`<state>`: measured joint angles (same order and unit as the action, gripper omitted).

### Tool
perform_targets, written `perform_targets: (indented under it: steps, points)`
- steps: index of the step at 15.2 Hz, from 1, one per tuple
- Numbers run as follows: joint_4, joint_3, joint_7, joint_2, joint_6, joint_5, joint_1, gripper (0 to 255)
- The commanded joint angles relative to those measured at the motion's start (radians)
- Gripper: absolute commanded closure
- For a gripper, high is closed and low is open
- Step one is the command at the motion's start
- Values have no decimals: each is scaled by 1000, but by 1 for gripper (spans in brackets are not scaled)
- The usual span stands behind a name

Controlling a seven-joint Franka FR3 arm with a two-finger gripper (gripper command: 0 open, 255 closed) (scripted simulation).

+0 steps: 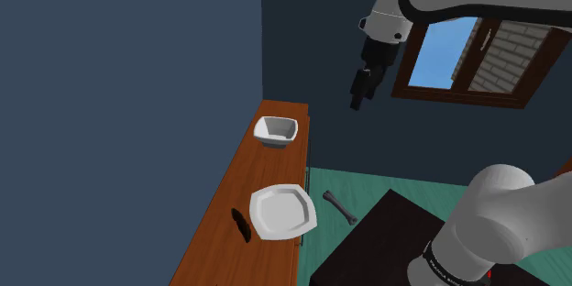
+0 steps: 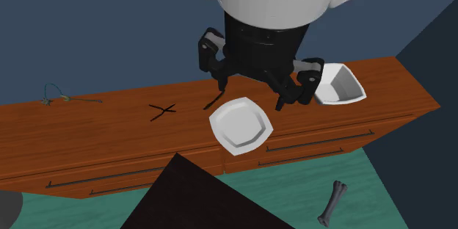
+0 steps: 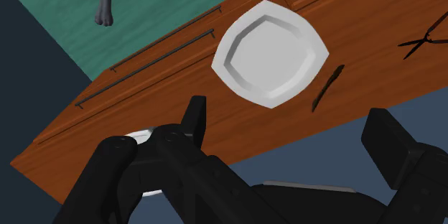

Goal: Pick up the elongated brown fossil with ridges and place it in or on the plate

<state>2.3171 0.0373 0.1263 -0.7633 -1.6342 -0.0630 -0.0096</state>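
A thin, dark brown elongated fossil [image 1: 241,224] [image 3: 327,87] lies on the wooden counter [image 1: 229,183], close beside the white plate [image 1: 282,211] [image 2: 241,125] [image 3: 269,54] but not touching it. In the second exterior view the fossil [image 2: 214,101] shows partly behind my hand. My black gripper [image 1: 357,101] [image 2: 251,92] [image 3: 291,133] hangs high above the counter, looking down on the plate. Its fingers [image 3: 194,118] stand wide apart and hold nothing.
A white bowl [image 1: 275,131] [image 2: 339,86] sits further along the counter. A dark cross-shaped thing [image 2: 162,110] [image 3: 427,39] and a wiry object [image 2: 59,97] also lie on the counter. A grey bone [image 1: 339,206] [image 2: 334,202] [image 3: 106,0] rests on the green floor by my dark stand [image 1: 385,238].
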Motion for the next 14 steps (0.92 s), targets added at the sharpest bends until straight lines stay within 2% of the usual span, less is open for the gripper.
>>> perform_targets:
  steps: [1,8,14]
  points:
    - [0,0,0,0,0,0,0,0]
    - [132,55,-76,102,-228,-64,14,0]
    - [193,105,-134,249,-434,-118,29,0]
